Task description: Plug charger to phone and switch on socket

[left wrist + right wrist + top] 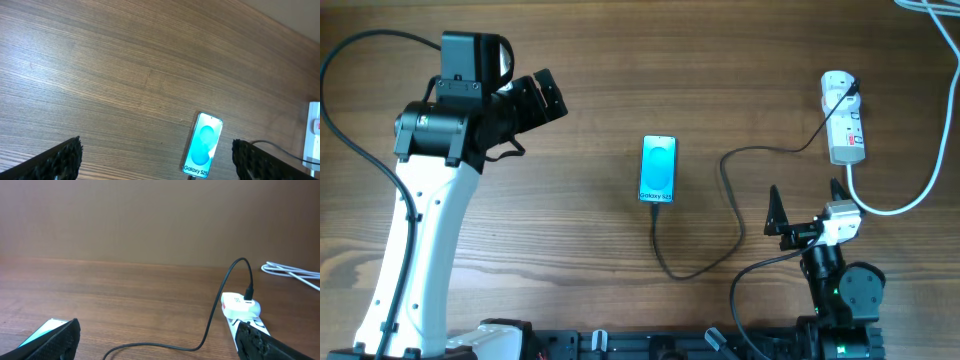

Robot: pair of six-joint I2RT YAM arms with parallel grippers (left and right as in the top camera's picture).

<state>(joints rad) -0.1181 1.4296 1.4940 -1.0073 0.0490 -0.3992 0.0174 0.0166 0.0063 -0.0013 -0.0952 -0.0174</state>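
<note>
The phone lies flat mid-table, its cyan screen up and its white text strip toward me. The thin black charger cable meets the phone's near end, loops round to the right and runs up to the white socket strip at the far right, where it is plugged in. My left gripper is open and empty, raised well left of the phone. In the left wrist view the phone lies between the fingers. My right gripper is open and empty, near the socket and the cable.
A thick white cable runs from the socket strip along the table's right side; it also shows in the right wrist view. The arm bases stand along the near edge. Bare wooden table lies between the left arm and the phone.
</note>
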